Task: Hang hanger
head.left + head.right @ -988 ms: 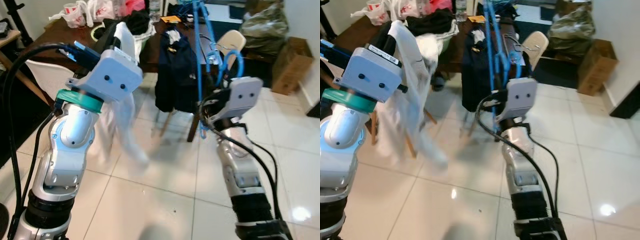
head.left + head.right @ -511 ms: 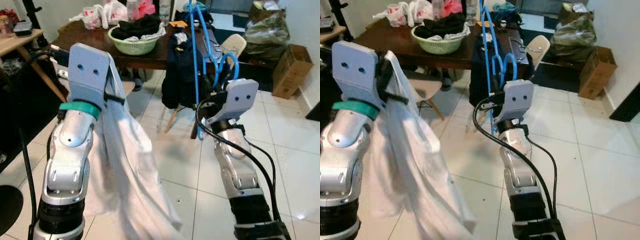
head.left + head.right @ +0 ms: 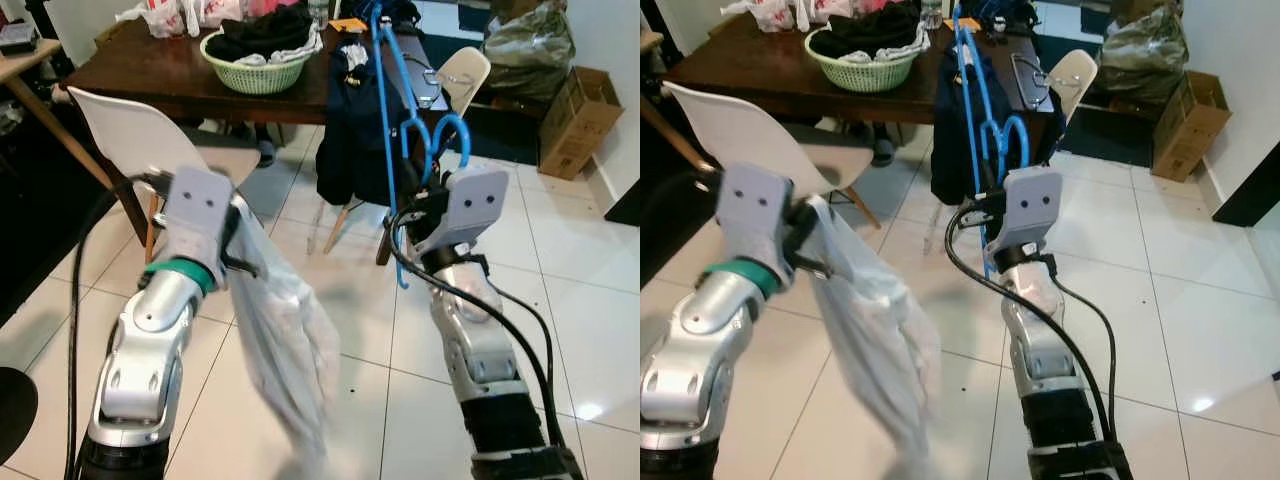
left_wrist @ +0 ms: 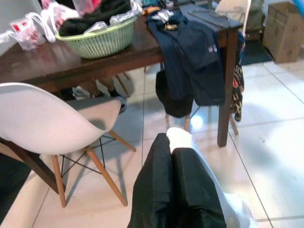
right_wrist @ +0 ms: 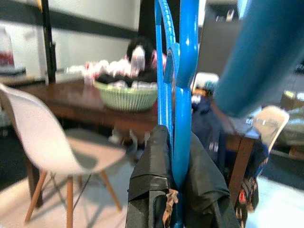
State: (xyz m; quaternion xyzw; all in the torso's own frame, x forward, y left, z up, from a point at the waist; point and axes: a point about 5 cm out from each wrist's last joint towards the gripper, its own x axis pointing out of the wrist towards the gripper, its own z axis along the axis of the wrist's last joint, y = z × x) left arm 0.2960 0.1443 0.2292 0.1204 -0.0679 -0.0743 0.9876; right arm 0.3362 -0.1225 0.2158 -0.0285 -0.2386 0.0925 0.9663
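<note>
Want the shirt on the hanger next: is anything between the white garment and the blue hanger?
Nothing visible. The left hand holds the white garment; the right hand holds the blue hanger upright. Just open floor between them.

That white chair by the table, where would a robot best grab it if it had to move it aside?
Probably the top rim of the white chair's backrest, approached from behind. The backrest is a thin curved shell that faces the robot, so an end effector could pinch its edge. The seat faces the wooden table, and the slanted wooden legs sit low underneath, so both look harder to reach.
</note>
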